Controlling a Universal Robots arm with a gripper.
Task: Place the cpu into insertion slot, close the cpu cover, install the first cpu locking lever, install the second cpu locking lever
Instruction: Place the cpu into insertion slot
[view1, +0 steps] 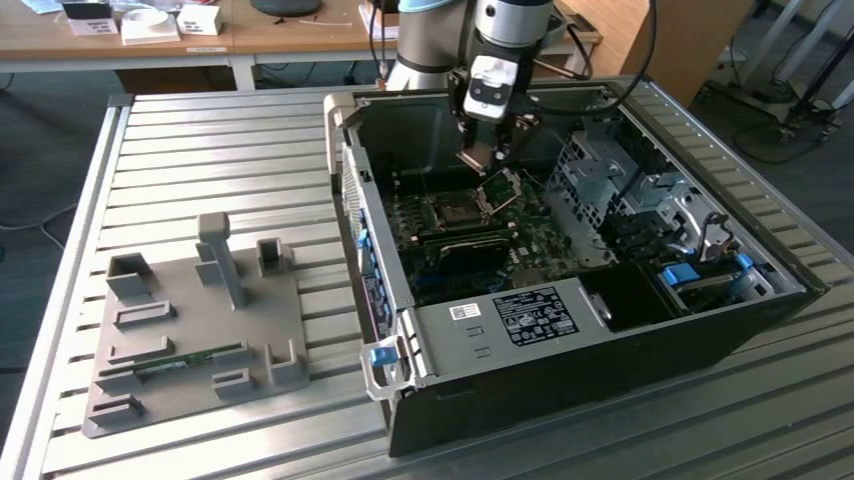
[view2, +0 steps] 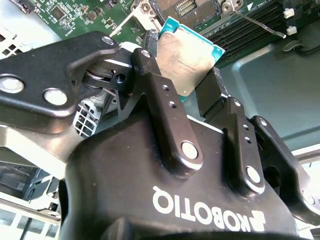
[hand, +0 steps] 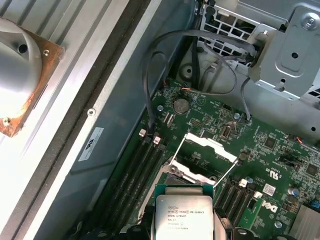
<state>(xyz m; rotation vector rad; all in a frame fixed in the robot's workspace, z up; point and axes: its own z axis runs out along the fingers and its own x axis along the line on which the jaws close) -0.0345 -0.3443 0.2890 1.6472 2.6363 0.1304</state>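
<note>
The cpu is a flat square chip with a dull grey metal top and a teal edge, and my gripper is shut on it, one black finger on each side. In the first wrist view the cpu hangs above the motherboard, short of the open insertion slot. The cpu cover stands raised on its hinge, with a thin wire locking lever lifted beside it. In the exterior view the gripper hovers inside the case just above the tilted cpu cover.
The open computer case lies on a slatted metal table. Memory slots, black cables and a metal drive cage surround the socket. A grey fixture plate sits at the exterior view's left.
</note>
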